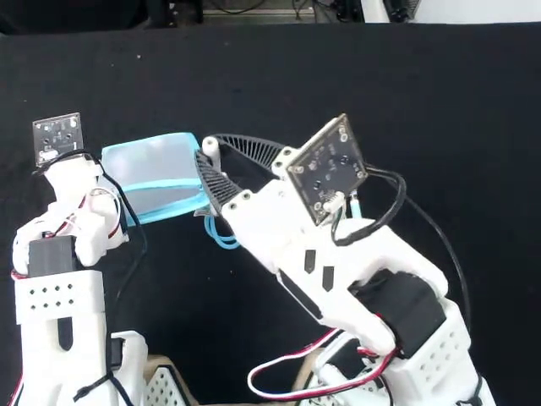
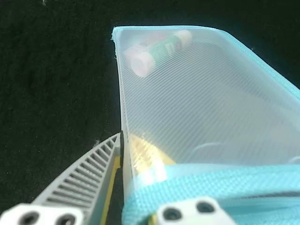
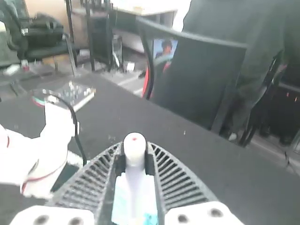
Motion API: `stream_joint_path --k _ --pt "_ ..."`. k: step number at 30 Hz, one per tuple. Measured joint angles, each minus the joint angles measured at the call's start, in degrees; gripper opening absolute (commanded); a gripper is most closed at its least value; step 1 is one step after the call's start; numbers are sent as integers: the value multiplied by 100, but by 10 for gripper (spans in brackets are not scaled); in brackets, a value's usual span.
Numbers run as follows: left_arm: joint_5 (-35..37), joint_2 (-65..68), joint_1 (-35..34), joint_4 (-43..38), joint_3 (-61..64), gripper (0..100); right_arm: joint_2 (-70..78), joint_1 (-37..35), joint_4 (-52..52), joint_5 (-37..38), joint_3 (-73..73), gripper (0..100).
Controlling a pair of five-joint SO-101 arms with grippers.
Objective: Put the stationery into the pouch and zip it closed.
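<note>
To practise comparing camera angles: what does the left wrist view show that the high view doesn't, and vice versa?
Left wrist view: through the pouch wall, a white-and-green tube and one of the left hand's fingers, with the other finger against its edge. High view: both arms, and the right hand holding a white stick beside the pouch's end. Shared: the translucent, teal-edged pouch above the black table.

No text, label or number is legible.
</note>
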Motion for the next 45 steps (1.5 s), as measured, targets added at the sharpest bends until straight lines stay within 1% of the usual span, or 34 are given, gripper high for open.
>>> stream_joint_path --k 11,14,18,21,24,28,30,34,41,45 --pt "0 0 0 0 0 36 -44 0 -211 -35 677 11" --pt "0 0 0 0 0 36 -378 0 -211 -299 826 11" --pt "0 0 0 0 0 36 -1266 0 -352 -747 1310 11" --pt "0 0 0 0 0 36 -2075 0 -941 -800 1916 11" --pt "0 0 0 0 0 36 -2716 0 -1837 -853 2752 11" --pt "0 0 0 0 0 36 -3121 0 -3130 -862 3877 11" --pt "0 0 0 0 0 36 -3226 0 -3596 -862 4237 11" --pt "0 0 0 0 0 36 -3253 0 -3877 -862 4422 11" --pt "0 -9 0 0 0 36 -3270 0 -3956 -862 4624 11" --pt "0 -9 0 0 0 36 -3270 -343 -3956 -862 4782 11"
